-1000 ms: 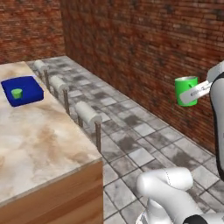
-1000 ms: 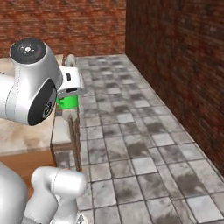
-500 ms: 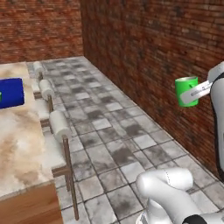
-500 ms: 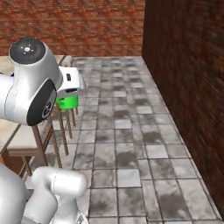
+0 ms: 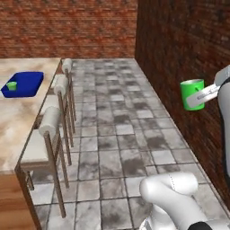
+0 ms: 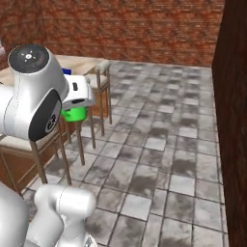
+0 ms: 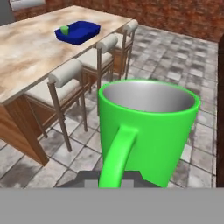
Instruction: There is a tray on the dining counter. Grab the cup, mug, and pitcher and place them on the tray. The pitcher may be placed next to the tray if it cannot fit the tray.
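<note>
1. Bright-green mug with a loop handle [image 5: 192, 93] held upright in mid-air over the grey tiled floor [image 5: 121, 130], well right of the dining counter, near the dark brick wall [image 5: 184, 54].
2. White two-finger gripper [image 5: 203, 95] closed narrowly on the mug from its right side, by the handle; handle facing the hand camera, grey interior visible and holding nothing.
3. From the right base camera, mug's lower part [image 6: 74, 114] showing beneath the white hand, in front of the stools.
4. Flat deep-blue rectangular tray [image 5: 23, 84] lying on the beige marbled dining counter [image 5: 18, 117], far left, well apart from the mug.
5. Small bright-green handleless cup [image 5: 12, 86] standing upright inside the tray, toward its left end.
6. Row of three wooden stools with pale rolled backrests [image 5: 53, 130] lined along the counter's right edge, between counter and mug.
</note>
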